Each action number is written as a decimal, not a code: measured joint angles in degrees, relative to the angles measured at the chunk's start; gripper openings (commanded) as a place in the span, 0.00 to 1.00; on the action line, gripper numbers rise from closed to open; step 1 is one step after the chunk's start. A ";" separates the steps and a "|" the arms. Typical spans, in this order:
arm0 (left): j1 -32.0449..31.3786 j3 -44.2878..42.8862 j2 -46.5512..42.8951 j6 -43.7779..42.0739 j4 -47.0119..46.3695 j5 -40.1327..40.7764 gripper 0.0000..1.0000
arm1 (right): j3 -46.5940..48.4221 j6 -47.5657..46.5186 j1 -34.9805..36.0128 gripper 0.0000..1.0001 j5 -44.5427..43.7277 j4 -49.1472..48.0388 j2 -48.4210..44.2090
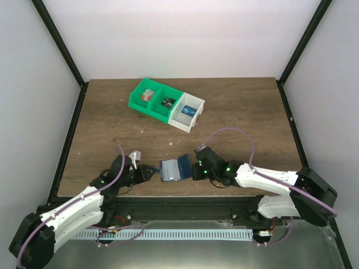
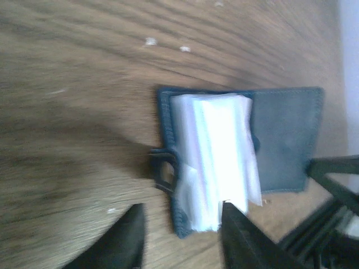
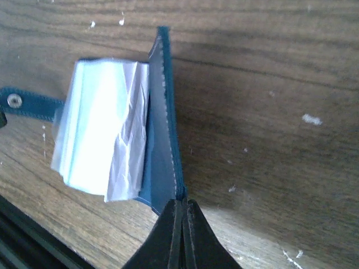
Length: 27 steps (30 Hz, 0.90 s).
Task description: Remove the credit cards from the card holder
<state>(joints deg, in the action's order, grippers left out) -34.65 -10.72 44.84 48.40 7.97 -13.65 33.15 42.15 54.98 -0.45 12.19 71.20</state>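
The card holder (image 1: 173, 169) lies open on the wood-grain surface (image 1: 241, 123) near its front edge, between the two arms. It is navy and stitched, with a fan of crinkled clear plastic sleeves (image 3: 101, 134) and a snap strap (image 3: 28, 103). The right pincer (image 3: 182, 224) is closed flat on the corner of its raised cover. The left pincer (image 2: 182, 210) stands narrowly parted at the opposite edge, gripping nothing. Well beyond, small cards (image 1: 147, 95) lie in a green bin (image 1: 137, 100) and a white bin (image 1: 193, 101).
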 measured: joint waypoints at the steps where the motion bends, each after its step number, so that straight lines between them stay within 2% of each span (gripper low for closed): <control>1: 0.02 0.46 -0.35 0.57 -1.70 -1.09 0.52 | -0.70 0.13 -0.31 0.00 0.61 -0.46 -0.04; 4: 0.07 3.32 -2.14 2.27 -8.68 -5.44 0.68 | -1.68 0.17 -0.42 0.01 2.62 -1.40 -0.07; 10: 0.07 6.38 -1.99 3.96 -16.13 -9.07 0.74 | -1.77 0.15 -0.46 0.00 3.89 -2.82 -1.18; 19: 0.07 6.38 2.10 3.65 -17.35 -8.28 0.79 | -5.44 0.39 -0.85 0.01 2.36 -3.21 -0.44; 27: 0.07 6.45 5.18 3.15 -18.53 -7.48 0.77 | -5.62 0.46 -0.85 0.01 2.34 -3.08 -0.15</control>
<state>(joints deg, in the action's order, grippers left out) -34.59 -4.27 50.02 51.55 -10.57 -21.12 27.53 42.61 54.13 1.89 9.10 71.05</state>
